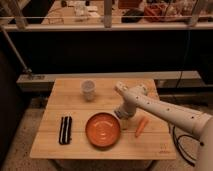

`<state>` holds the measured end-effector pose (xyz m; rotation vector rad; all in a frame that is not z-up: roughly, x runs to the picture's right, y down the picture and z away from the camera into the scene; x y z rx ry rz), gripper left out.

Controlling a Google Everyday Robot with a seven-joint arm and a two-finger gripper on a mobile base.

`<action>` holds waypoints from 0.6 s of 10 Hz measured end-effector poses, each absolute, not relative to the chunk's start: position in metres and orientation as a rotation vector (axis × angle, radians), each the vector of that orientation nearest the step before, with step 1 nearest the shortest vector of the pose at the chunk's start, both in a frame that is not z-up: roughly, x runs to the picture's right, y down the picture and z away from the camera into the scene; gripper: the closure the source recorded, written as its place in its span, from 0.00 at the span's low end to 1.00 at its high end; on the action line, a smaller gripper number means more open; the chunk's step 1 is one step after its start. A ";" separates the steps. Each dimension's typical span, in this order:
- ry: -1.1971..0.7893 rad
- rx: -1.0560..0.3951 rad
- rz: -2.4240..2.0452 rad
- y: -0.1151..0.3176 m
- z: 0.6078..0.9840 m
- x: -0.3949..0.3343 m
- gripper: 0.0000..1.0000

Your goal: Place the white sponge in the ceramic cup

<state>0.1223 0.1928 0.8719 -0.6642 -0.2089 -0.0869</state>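
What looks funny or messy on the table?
Nothing is spilled or broken. The ceramic cup stands upright, the carrot lies slanted beside the orange plate, and the gripper is by the plate's far right edge.

Flanking the tool [122, 114]: plate [91, 131], carrot [142, 126]; cup [88, 90] stands clear.

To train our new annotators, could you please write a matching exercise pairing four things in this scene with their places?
1 ceramic cup
2 orange plate
3 carrot
4 gripper

a front middle of the table
b lying right of the plate
c back of the table
d just behind the plate's right rim

Pairs: 1-c, 2-a, 3-b, 4-d
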 end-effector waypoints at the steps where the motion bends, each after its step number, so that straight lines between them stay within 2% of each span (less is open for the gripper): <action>1: -0.206 -0.662 -0.081 0.192 0.871 0.121 0.66; 4: -0.206 -0.657 -0.075 0.187 0.869 0.121 0.92; 6: -0.206 -0.661 -0.077 0.188 0.867 0.121 0.94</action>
